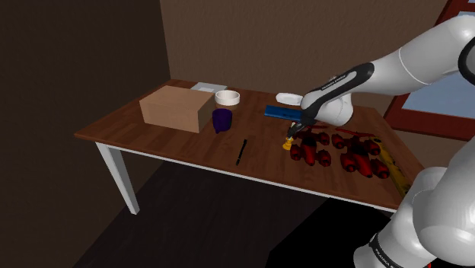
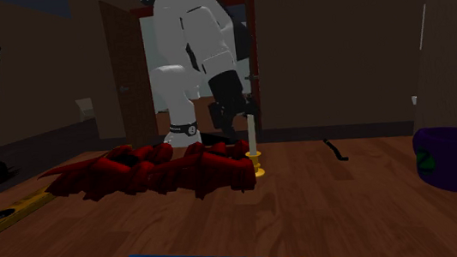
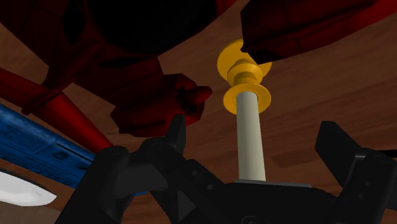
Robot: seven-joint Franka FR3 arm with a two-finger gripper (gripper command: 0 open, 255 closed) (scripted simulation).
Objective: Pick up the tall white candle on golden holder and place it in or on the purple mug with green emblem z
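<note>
The tall pale candle (image 3: 250, 143) stood upright on its golden holder (image 2: 257, 160) on the wooden table (image 1: 175, 141), close against the edge of a heap of red spiky shapes (image 2: 162, 168). The black gripper (image 3: 254, 127) hung right over it. Its fingers (image 3: 177, 137) were spread wide, one on either side of the stem, and neither touched the wax, so nothing was held. A blue book (image 1: 280, 113) lay flat near the arm. The purple mug (image 1: 221, 119), with a green mark on its side, sat well apart from the candle toward the shoulder view's left, just beside a brown cardboard box (image 1: 176, 108). A thin black pen (image 1: 242, 151) lay on the bare wood between the mug and the candle.
</note>
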